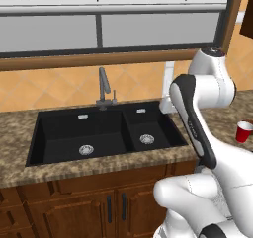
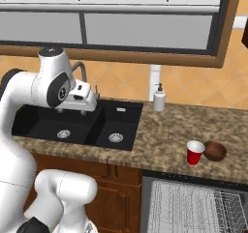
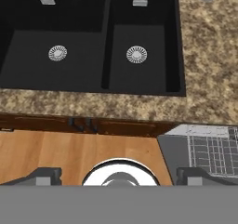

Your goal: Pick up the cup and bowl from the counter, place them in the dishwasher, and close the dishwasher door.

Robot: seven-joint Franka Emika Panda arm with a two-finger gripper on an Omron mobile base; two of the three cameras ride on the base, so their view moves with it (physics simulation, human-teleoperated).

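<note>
Gripper (image 3: 119, 175) spread wide, empty, high above black double sink (image 3: 88, 37). Red cup (image 2: 195, 152) upright on granite counter (image 2: 160, 135), dark brown bowl (image 2: 215, 151) just beside it. Dishwasher (image 2: 193, 205) open below, white wire rack showing. Soap bottle (image 2: 159, 98) near sink. No legible writing.

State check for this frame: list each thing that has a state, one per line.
cup: upright on the counter, empty, not held
bowl: upright on the counter, beside the cup
dishwasher door: dropped open, white rack showing
gripper: open, holding nothing
faucet: no water running
</note>
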